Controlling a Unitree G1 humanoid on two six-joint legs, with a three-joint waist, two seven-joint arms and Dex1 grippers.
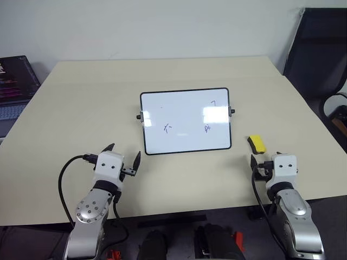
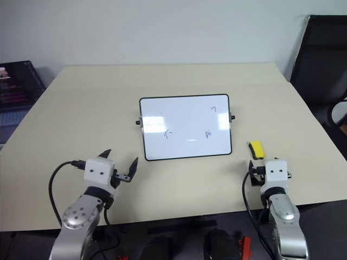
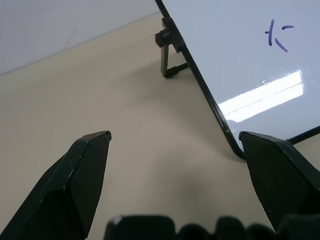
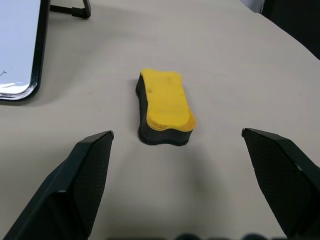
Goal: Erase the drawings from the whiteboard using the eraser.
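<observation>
The whiteboard (image 1: 185, 121) stands tilted on small legs at the middle of the beige table. It carries three small drawings: a hook (image 1: 213, 102) at the upper right, an x-like mark (image 1: 167, 128) at the lower left and a squiggle (image 1: 207, 128) at the lower right. The yellow eraser (image 1: 256, 143) lies on the table just right of the board's near right corner. My right gripper (image 1: 265, 159) is open, a short way in front of the eraser (image 4: 165, 107) and pointing at it. My left gripper (image 1: 124, 154) is open and empty near the board's near left corner (image 3: 235, 145).
A laptop (image 1: 13, 81) sits off the table's left edge. A black chair (image 1: 320, 54) stands at the right. The table (image 1: 81, 108) has bare surface to the left of the board and behind it.
</observation>
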